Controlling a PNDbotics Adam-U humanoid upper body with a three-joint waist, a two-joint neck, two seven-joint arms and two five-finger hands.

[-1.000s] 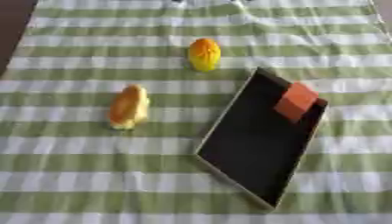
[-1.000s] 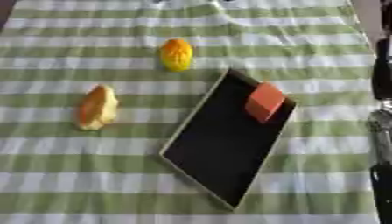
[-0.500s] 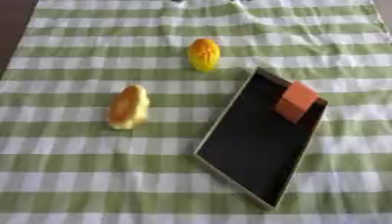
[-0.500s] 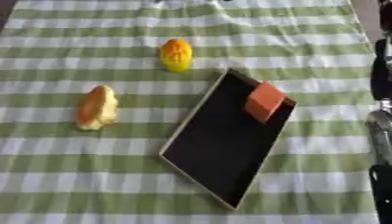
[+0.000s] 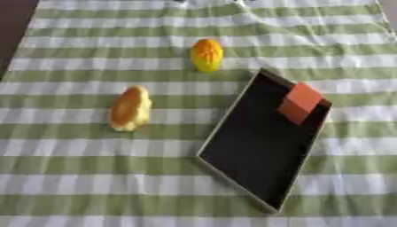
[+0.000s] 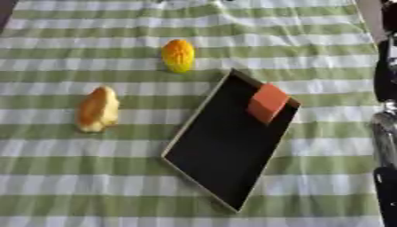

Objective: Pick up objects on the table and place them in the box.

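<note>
Lying in the box (image 5: 232,166), orange block (image 5: 300,103); part of the right hand shows.

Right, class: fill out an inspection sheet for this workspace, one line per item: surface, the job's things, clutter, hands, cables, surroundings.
Surface: green and white striped cloth, lying flat.
Job's things: black box, set askew; orange block inside at its far end; yellow-orange object on the cloth beyond the box; tan-orange object on the cloth left of the box.
Clutter: nothing seen.
Hands: left not in view; part of the right hand shows at the right edge.
Cables: nothing seen.
Surroundings: dark strip past the cloth's far left edge.
</note>
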